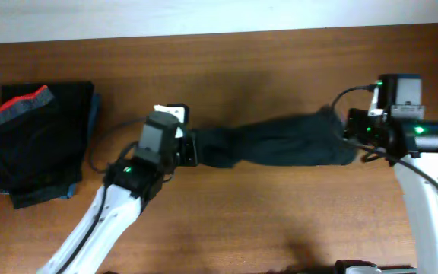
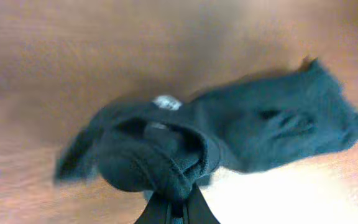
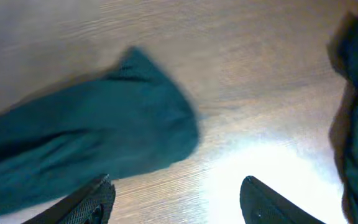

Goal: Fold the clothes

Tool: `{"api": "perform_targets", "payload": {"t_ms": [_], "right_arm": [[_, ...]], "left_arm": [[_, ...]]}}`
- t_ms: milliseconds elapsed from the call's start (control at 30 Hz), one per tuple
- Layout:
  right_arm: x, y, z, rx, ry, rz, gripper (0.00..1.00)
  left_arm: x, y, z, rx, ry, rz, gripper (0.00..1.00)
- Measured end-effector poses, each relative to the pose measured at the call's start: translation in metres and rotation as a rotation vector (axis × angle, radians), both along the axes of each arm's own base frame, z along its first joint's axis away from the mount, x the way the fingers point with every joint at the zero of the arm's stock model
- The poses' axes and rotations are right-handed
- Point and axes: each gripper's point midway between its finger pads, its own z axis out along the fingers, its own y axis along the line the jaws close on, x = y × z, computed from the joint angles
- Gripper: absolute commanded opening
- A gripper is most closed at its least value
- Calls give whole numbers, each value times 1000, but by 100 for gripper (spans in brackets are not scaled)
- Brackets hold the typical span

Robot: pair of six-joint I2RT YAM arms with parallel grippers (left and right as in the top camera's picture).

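Left end effector (image 2: 178, 205) pressed together, pinching end of soft black trousers (image 1: 280, 141), long & bunched. Right end effector (image 3: 176, 193) spread wide, holds nothing, over smooth wood counter (image 1: 242, 61).

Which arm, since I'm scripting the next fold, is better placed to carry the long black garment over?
Left, probably: the left gripper is shut on the garment at its bunched end, ready to lift. The right gripper stands open, holding nothing.

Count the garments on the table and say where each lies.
3. The long black garment stretches across the middle; the red-waistband garment lies far left, atop the blue-edged garment. More could hide under that pile.
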Motion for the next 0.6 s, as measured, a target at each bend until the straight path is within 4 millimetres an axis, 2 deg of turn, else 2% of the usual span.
{"api": "perform_targets", "payload": {"t_ms": [100,167,233,333,433,600], "right_arm": [[-5,-13,-2,41,3,-49,72],[-7,-11,-7,76,18,-45,72],[-8,-5,-17,114,56,-32,73],[-11,4,-45,175,150,-19,73],[-16,15,-82,251,267,1,73],[-20,27,-119,330,383,35,74]], "left_arm": [[-2,10,26,5,-82,22,1],[-3,16,37,15,-119,35,0],[-3,19,39,27,-128,45,1],[-3,22,38,40,-127,55,0],[-1,29,36,72,-129,88,1],[0,40,34,115,-130,130,1]]}}
